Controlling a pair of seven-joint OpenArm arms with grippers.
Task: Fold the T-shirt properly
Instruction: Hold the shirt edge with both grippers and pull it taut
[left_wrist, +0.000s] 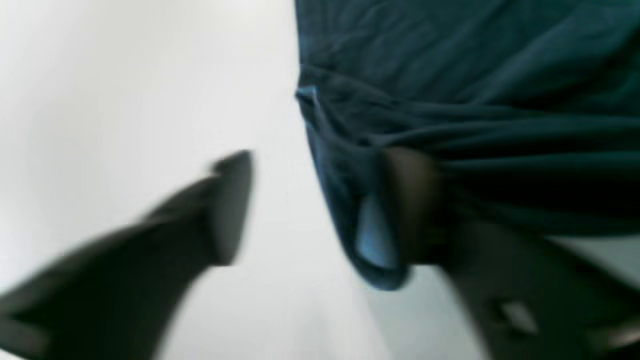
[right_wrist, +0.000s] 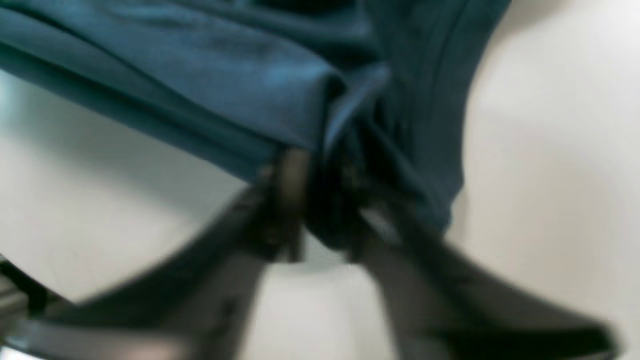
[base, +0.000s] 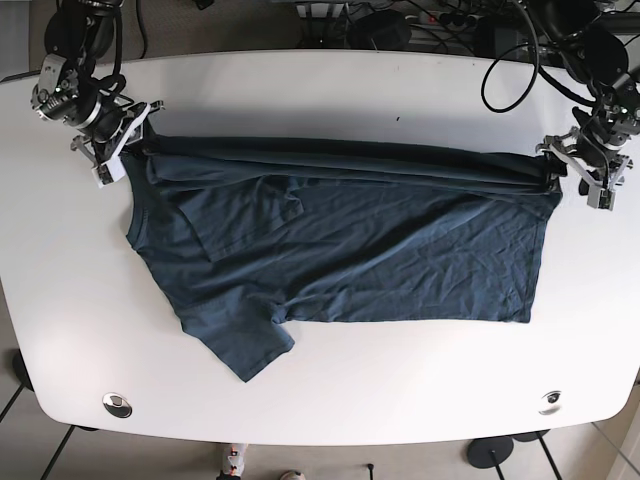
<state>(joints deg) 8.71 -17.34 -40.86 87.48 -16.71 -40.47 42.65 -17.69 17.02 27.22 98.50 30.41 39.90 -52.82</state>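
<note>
A: T-shirt (base: 340, 250)?
B: Wrinkled teal cotton, mid-counter (base: 330, 400), back edge folded forward; bare white near edge.
A: Pincers?
B: Right pincer (right_wrist: 320, 200) releases its back corner; left pincer (left_wrist: 320, 200) spread, one finger under cloth.

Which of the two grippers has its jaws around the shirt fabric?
The right gripper, opening around the T-shirt; the left gripper gapes, only one finger touching cloth.

My base view looks straight down over the whole table (base: 320, 85). Both wrist views sit close, sharing the T-shirt (base: 340, 250) edges at 3 and 9 o'clock.
</note>
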